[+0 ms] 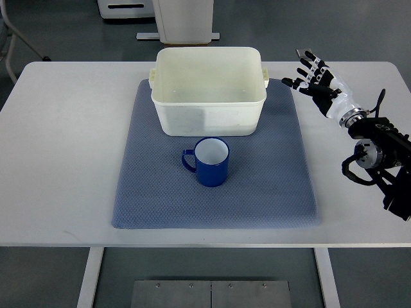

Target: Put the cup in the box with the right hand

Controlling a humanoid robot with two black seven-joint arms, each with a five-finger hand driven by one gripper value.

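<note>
Looking steeply down on a white table (pixel 58 160), the view shows a blue-grey textured mat (pixel 270 186) spread across its middle. A blue mug (pixel 210 162) stands upright on the mat near its centre, white inside and apparently empty, with its handle pointing toward the left of the picture. Just beyond the mug, farther from the robot, sits a cream plastic box (pixel 209 122), open at the top and empty, with small lugs midway along its left and right sides; mug and box stand close together but do not touch. The robot's right hand (pixel 314 80) comes in from the right edge and hovers over bare table past the mat's far right corner, well apart from the mug. Its black and white fingers (pixel 307 62) are spread and hold nothing. The left arm does not appear. The placing has not begun: the mug is untouched and the box holds nothing. The mug looks like glazed ceramic or enamel, so it is probably rigid, moderately weighty for its size, smooth enough to slip and liable to chip if dropped. Because the handle faces away from the right hand, the likeliest hold is a wrap around the round body from the right side, or a pinch over the rim. The box wall is taller than the mug, so the mug would need lifting clear of it.
</note>
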